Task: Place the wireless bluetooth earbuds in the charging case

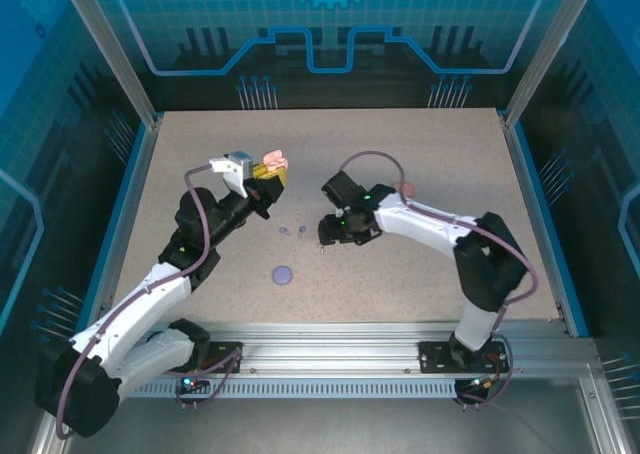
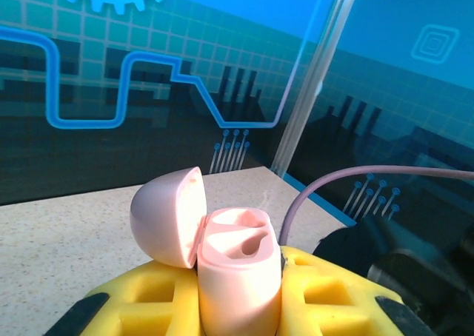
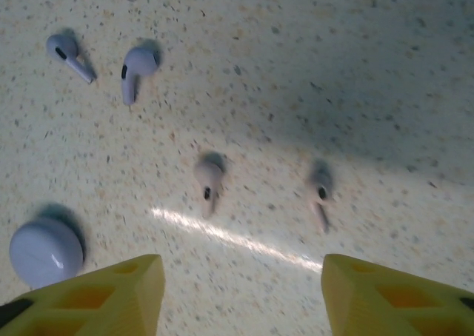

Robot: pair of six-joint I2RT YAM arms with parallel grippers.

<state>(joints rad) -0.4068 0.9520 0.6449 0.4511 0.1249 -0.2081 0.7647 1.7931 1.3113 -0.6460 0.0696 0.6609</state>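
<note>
Right pincer hangs open, two pale pink earbuds just ahead; left pincer clamps the lid-up charging case.

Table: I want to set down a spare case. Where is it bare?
Bare: the table along its far edge, and between the purple case and the near rail. Crowded mid-table, where earbuds lie by the right gripper.

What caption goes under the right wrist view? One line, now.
Right gripper open above two pale pink earbuds; purple earbuds and a closed purple case lie nearby on the table.
</note>
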